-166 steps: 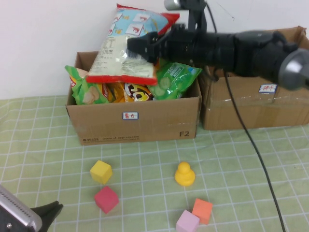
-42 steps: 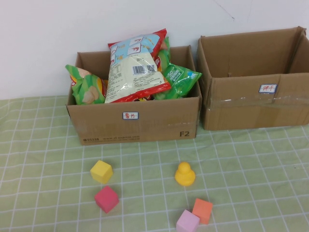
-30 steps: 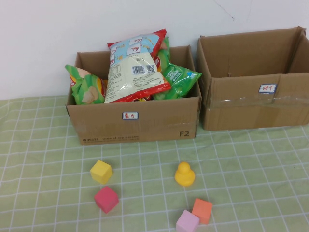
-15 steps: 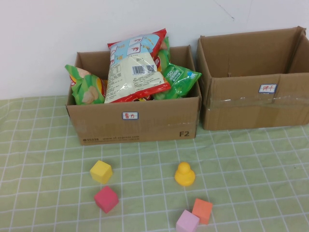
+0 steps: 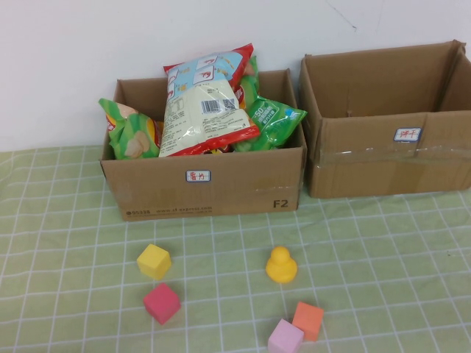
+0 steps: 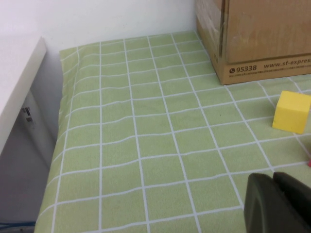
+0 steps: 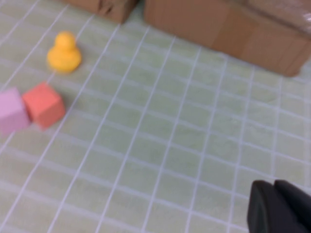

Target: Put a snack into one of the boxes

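Observation:
A red, white and blue snack bag (image 5: 207,103) lies on top of other snack bags in the left cardboard box (image 5: 206,184). Green snack bags (image 5: 276,118) lie under and beside it. The right cardboard box (image 5: 390,154) shows no contents from this angle. Neither arm shows in the high view. My left gripper (image 6: 273,180) is shut and empty, low over the tablecloth near the table's left edge. My right gripper (image 7: 274,187) is shut and empty, low over the tablecloth in front of the right box.
A yellow cube (image 5: 154,261), a red cube (image 5: 162,303), a yellow duck (image 5: 281,265), an orange cube (image 5: 308,321) and a pink cube (image 5: 285,338) lie on the green checked cloth in front of the boxes. A wall stands behind the boxes.
Over five seconds ago my right arm held the red and white snack bag over the left box. The bag now rests in that box and both arms have withdrawn. Nothing on the table moved in the last second.

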Tool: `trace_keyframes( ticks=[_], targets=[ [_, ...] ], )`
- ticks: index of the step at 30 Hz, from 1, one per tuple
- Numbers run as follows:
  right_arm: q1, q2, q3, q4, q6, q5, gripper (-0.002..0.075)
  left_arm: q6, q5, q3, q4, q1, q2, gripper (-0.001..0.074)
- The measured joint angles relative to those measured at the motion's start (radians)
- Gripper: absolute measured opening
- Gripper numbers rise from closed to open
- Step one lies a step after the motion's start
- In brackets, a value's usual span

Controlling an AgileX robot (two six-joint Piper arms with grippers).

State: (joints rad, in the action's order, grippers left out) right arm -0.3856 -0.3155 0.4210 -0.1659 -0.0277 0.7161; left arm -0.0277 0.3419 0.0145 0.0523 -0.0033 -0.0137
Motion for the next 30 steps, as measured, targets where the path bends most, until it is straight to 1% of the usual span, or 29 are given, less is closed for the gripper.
trace_keyframes(
  ticks=[3, 6, 9, 12, 14, 16, 17, 19, 30],
  targets=[
    [0.088, 0.066, -0.002, 0.006, 0.0, -0.016, -0.0001, 0.0, 0.0, 0.0, 0.0, 0.0, 0.0, -0.0001],
    [0.181, 0.14, -0.04, 0.02, 0.002, -0.125, -0.0001, 0.0, 0.0, 0.0, 0.002, 0.0, 0.0, -0.0001],
    [0.266, 0.208, -0.138, 0.051, 0.002, -0.273, -0.0001, 0.0, 0.0, 0.0, 0.002, 0.0, 0.0, -0.0001],
    [0.316, 0.271, -0.276, 0.087, 0.004, -0.401, -0.0001, -0.002, 0.0, 0.0, 0.002, 0.0, 0.0, -0.0001],
    [0.331, 0.306, -0.367, 0.1, 0.004, -0.457, -0.0001, -0.002, 0.0, 0.0, 0.002, 0.0, 0.0, -0.0001],
    [0.34, 0.322, -0.433, 0.109, 0.004, -0.44, -0.0001, -0.002, 0.0, 0.0, 0.002, 0.0, 0.0, -0.0001],
    [0.34, 0.324, -0.44, 0.112, 0.004, -0.389, -0.0001, -0.002, 0.0, 0.0, 0.002, 0.0, 0.0, -0.0001],
    [0.34, 0.324, -0.441, 0.117, 0.004, -0.36, -0.0002, -0.002, 0.0, 0.0, 0.004, 0.0, 0.0, -0.0001],
    [0.341, 0.324, -0.441, 0.119, 0.002, -0.358, -0.0002, -0.002, 0.0, 0.0, 0.004, 0.0, 0.0, -0.0001]
  ],
)
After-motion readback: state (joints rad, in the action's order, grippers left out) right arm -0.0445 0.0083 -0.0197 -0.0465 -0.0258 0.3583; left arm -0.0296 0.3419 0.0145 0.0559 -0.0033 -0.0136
